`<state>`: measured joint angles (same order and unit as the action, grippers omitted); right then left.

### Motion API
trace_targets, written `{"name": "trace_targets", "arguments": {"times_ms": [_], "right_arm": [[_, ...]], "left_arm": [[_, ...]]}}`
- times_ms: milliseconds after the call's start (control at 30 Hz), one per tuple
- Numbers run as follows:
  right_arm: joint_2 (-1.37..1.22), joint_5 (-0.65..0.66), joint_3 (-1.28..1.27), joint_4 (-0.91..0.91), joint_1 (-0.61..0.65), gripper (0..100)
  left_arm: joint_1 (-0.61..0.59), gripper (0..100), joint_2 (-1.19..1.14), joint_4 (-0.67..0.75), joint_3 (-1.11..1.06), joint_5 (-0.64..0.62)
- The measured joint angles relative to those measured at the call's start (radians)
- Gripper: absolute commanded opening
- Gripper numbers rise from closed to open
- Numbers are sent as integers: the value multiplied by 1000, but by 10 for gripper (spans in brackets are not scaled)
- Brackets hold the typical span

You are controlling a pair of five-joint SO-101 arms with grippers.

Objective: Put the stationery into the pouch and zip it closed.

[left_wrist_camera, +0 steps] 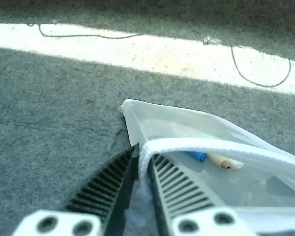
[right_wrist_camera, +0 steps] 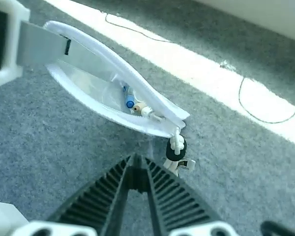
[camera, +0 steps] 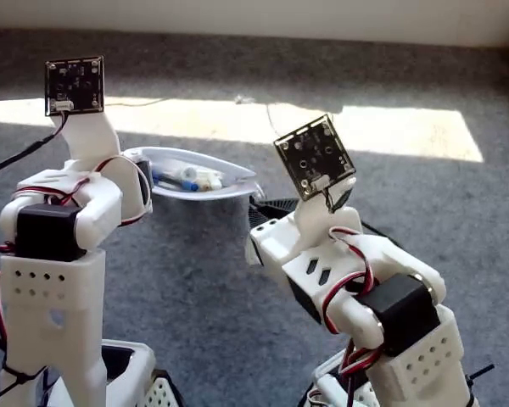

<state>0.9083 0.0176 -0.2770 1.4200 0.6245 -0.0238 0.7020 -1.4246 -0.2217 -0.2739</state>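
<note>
Looking down, the open pouch (camera: 199,182) spans between the arms, pens (camera: 182,176) inside. Left wrist view: left gripper (left_wrist_camera: 140,153) pinches its edge. Right wrist view: right gripper (right_wrist_camera: 137,162), pressed together, sits just short of the zipper pull (right_wrist_camera: 176,147) (it should spread first, then grip squarely).

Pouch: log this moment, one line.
pouch open | pens inside | left end effector shut on pouch rim | right end effector shut, empty, near zipper pull
</note>
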Motion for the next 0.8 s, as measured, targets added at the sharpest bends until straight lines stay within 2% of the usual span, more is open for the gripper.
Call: {"name": "trace_targets", "arguments": {"times_ms": [233, 400, 667, 800], "right_arm": [[0, 0, 0, 64, -103, 6], [21, 0, -44, 69, -107, 6], [256, 46, -405, -164, -110, 13], [339, 64, -551, -259, -118, 142]], "left_arm": [[0, 7, 0, 0, 0, 0], [0, 7, 0, 0, 0, 0], [0, 7, 0, 0, 2, 0], [0, 7, 0, 0, 2, 0]]}}
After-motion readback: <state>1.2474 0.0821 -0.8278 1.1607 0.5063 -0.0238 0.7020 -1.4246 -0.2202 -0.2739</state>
